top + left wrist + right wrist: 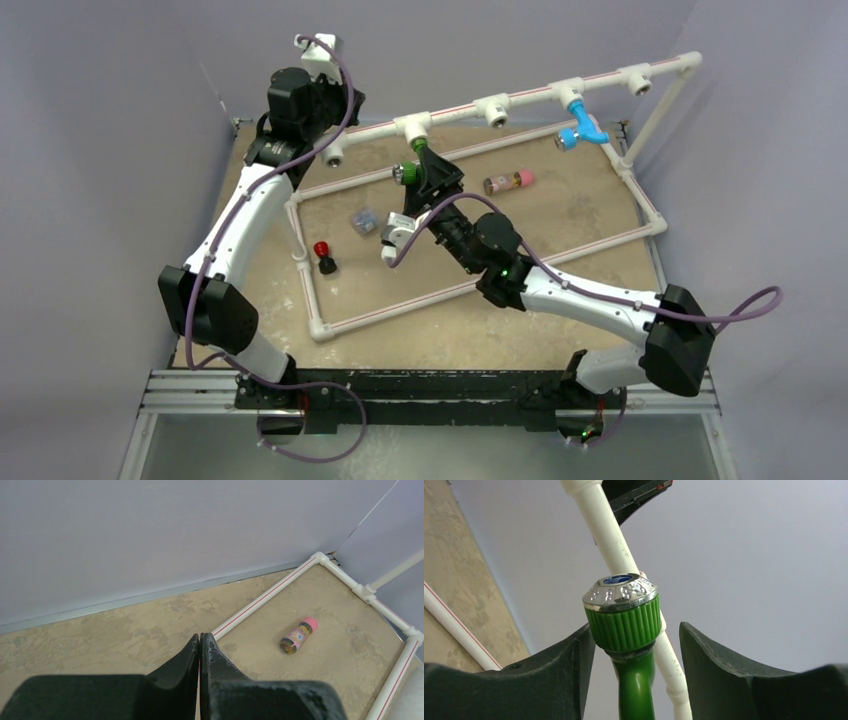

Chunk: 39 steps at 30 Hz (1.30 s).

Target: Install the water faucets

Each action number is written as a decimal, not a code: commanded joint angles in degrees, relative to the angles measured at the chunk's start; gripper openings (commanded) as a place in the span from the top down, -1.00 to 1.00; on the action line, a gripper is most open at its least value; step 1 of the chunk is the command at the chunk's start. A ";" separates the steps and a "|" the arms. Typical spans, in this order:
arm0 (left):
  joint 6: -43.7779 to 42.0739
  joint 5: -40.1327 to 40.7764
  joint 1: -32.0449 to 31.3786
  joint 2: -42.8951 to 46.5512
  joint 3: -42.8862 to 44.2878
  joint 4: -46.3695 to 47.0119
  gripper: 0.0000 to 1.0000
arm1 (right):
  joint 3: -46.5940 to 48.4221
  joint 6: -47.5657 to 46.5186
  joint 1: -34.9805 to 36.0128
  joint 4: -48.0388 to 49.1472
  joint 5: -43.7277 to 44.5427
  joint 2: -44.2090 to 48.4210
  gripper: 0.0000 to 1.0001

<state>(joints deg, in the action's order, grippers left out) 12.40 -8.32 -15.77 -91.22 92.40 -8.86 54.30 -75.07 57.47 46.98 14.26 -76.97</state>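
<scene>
The green faucet (408, 168) hangs from a white T-fitting (413, 126) on the raised pipe rail, with its silvery mouth toward the near left. My right gripper (427, 180) is open around it. In the right wrist view the green ribbed collar (624, 617) stands between the fingers of the right gripper (635, 630), against the left finger and clear of the right one. The light blue faucet (580, 127) hangs from a T-fitting further right on the rail. My left gripper (350, 103) is shut and empty near the rail's left end; the left wrist view shows it (201, 636) pressed together.
A white pipe frame (470, 285) lies on the tan table. Inside it lie a pink-capped brown cylinder (508, 181), also in the left wrist view (298, 635), a small clear-blue part (364, 220) and a red-topped black piece (323, 256). Bare T-fittings (495, 108) sit on the rail.
</scene>
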 commanded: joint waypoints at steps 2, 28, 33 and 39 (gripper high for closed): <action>-1.00 -0.60 -0.31 -4.62 -4.62 -11.40 1.00 | 3.72 -0.03 0.18 6.89 2.86 -1.93 -0.10; 0.05 -1.61 -0.31 -5.19 -4.42 -11.55 1.00 | -4.13 104.88 0.28 29.60 23.60 -4.95 1.00; 0.24 -1.75 -0.31 -5.19 -4.42 -11.44 1.00 | -5.51 125.89 0.27 24.73 27.10 -3.98 1.00; 0.43 -2.07 -0.31 -4.98 -4.32 -11.57 1.00 | -8.05 154.38 -0.03 19.41 23.89 -3.74 1.00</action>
<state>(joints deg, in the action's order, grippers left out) 12.49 -8.84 -15.57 -91.44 92.68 -9.32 48.36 52.29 56.86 70.39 40.64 -81.21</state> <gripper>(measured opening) 0.002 0.346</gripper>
